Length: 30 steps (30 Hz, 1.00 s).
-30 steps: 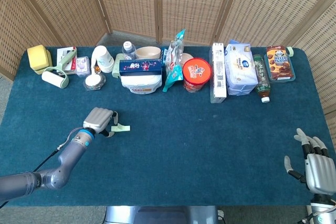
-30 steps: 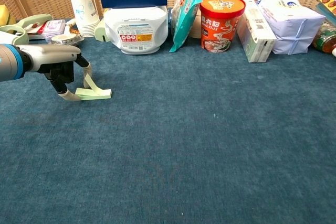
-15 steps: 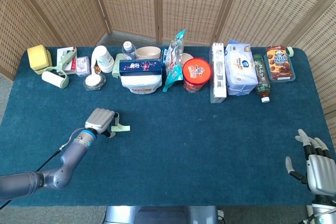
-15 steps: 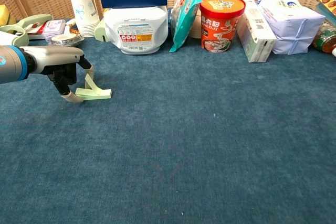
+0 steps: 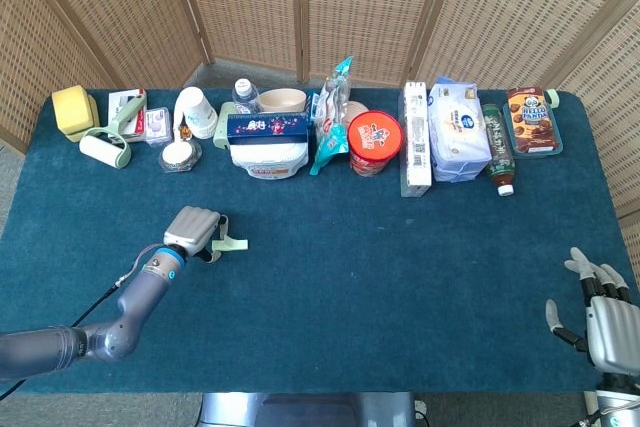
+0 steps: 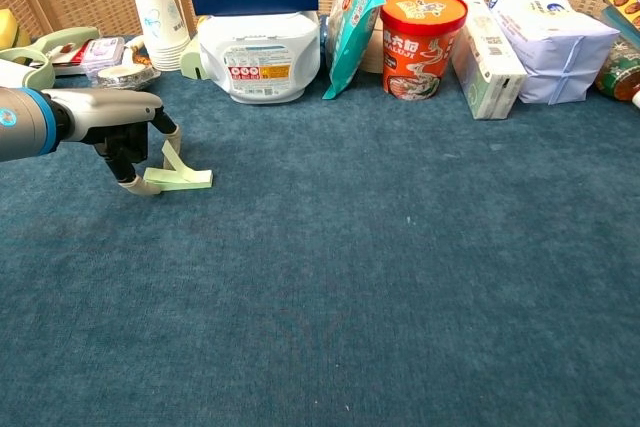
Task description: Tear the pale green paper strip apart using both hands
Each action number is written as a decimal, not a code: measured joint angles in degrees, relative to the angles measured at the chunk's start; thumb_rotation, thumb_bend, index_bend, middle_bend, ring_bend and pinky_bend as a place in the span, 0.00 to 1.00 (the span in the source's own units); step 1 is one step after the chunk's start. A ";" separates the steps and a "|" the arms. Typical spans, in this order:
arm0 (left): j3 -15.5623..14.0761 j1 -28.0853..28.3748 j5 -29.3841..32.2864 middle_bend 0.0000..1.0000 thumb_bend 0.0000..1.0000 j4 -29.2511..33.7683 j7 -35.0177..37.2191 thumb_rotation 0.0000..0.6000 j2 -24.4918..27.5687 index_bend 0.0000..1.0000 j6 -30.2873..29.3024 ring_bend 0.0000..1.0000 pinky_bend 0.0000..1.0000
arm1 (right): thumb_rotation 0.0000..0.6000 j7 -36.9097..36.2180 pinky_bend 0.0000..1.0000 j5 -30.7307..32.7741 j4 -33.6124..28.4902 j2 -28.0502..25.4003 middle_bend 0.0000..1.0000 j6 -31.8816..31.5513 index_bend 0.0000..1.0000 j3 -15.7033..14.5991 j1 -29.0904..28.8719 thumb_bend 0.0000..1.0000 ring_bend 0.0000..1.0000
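Note:
The pale green paper strip lies on the blue table cloth at the left. One end is bent up off the cloth. My left hand is over that end, and its fingertips stand on either side of the strip's left end while the flat part rests on the cloth. My right hand is at the table's near right corner, far from the strip, with fingers spread and nothing in it. It does not show in the chest view.
A row of goods lines the far edge: paper cups, a white tub under a dark blue box, a red noodle cup, tissue packs, a bottle and a biscuit tray. A lint roller lies far left.
The left hand has shifted very slightly at the strip, whose raised end stands a little steeper. The right hand has shifted a little toward the near edge.

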State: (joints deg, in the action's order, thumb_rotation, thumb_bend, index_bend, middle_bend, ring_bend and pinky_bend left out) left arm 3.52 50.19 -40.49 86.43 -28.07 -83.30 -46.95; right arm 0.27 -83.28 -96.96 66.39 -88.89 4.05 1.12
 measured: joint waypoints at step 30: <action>-0.86 -0.71 -5.88 1.00 0.46 3.12 0.83 1.00 3.05 0.65 -3.20 1.00 1.00 | 0.82 -2.12 0.16 -0.49 0.87 0.45 0.28 -0.10 0.02 0.40 0.11 0.46 0.17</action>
State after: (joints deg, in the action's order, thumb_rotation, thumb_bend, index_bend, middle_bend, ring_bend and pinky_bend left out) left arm 2.66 49.49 -46.36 89.55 -27.24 -80.25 -50.15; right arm -1.85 -83.77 -96.09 66.85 -89.00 4.46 1.23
